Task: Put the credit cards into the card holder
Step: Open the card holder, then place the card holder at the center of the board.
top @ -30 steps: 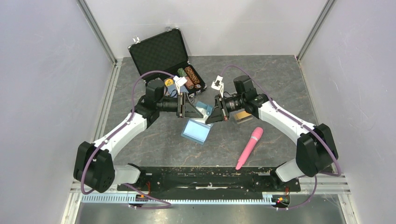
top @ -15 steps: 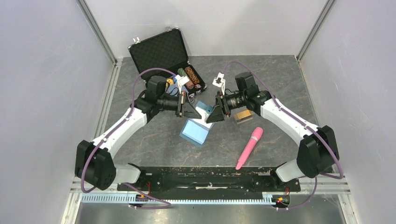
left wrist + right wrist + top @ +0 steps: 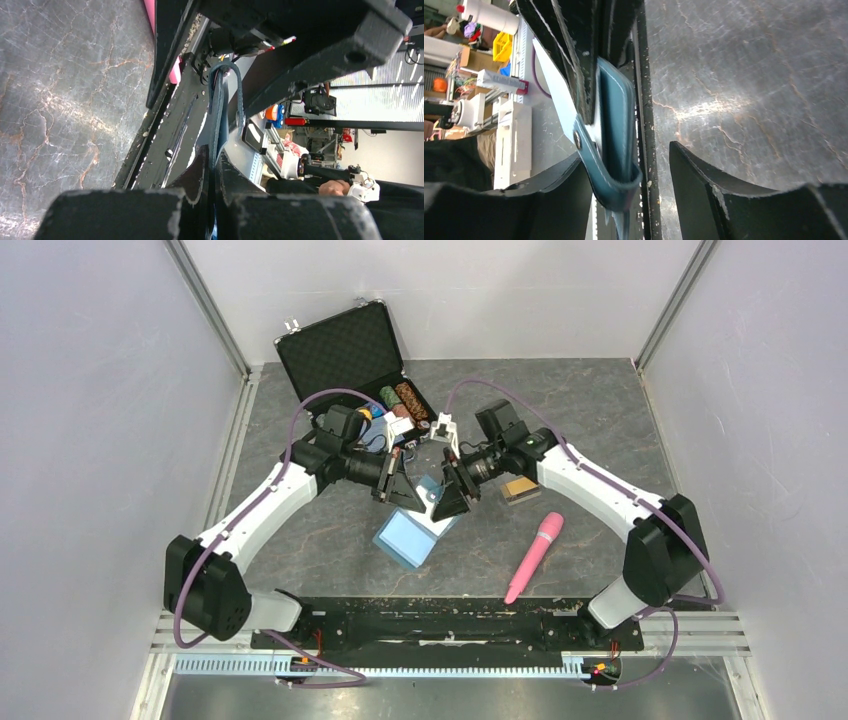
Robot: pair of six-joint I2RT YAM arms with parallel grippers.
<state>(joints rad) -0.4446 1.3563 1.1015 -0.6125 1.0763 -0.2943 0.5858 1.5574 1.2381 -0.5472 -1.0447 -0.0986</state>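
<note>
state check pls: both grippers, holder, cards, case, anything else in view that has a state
left gripper: shut on the card holder's edge
right gripper: open, fingers either side of the card holder
card holder: opened out, gripped by the left gripper
credit cards: lying on the table, not in the holder
black briefcase: lid open
pink cylinder: lying flat

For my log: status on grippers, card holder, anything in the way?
Left gripper shut on card holder. Right gripper open around it. Gold cards out on table. Black briefcase close by.
</note>
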